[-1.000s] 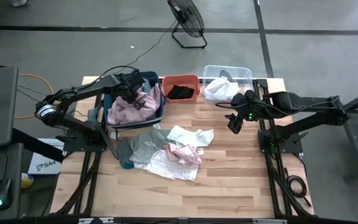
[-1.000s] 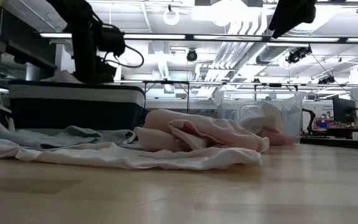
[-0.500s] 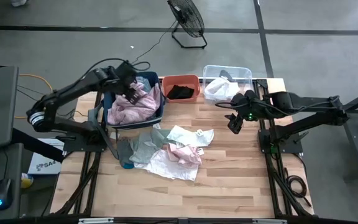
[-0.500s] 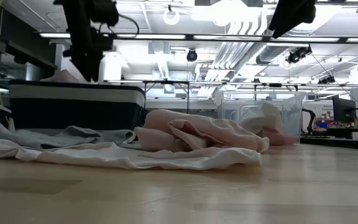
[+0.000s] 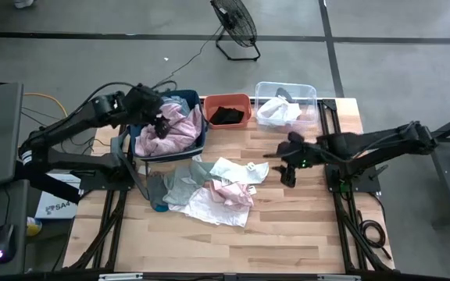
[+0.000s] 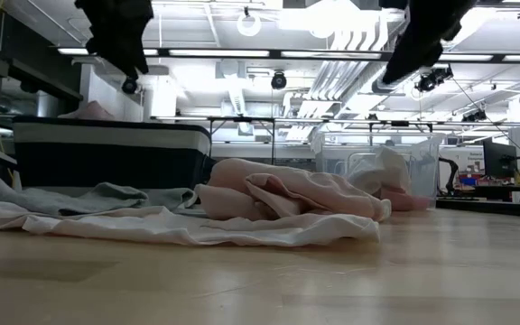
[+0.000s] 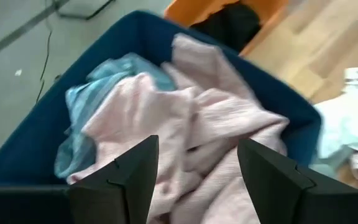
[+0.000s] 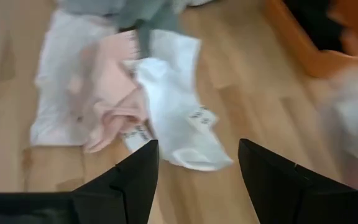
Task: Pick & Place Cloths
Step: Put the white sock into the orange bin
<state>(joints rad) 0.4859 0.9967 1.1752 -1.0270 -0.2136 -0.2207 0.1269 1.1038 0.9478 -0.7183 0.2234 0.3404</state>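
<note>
A pale pink cloth (image 7: 210, 124) lies heaped in the blue bin (image 5: 203, 134) beside a blue-teal plaid cloth (image 7: 98, 99). My left gripper (image 7: 197, 146) hovers open above them, touching nothing. On the table's middle lies a pile: a white cloth (image 8: 179, 118), a coral pink cloth (image 8: 114, 99) and a grey-green cloth (image 5: 180, 183). My right gripper (image 8: 197, 149) hangs open above the wood just right of the pile (image 5: 225, 191). A black cloth (image 5: 226, 115) lies in the orange bin (image 5: 226, 100).
A clear bin (image 5: 286, 87) with white cloth stands at the far right next to the orange bin. Bare wood (image 5: 233, 250) stretches along the near half of the table. A floor fan (image 5: 235, 27) stands beyond the far edge.
My left gripper has risen off the pale pink cloth, which stays in the blue bin. My right gripper has moved toward the table's left and near edge, closer to the pile.
</note>
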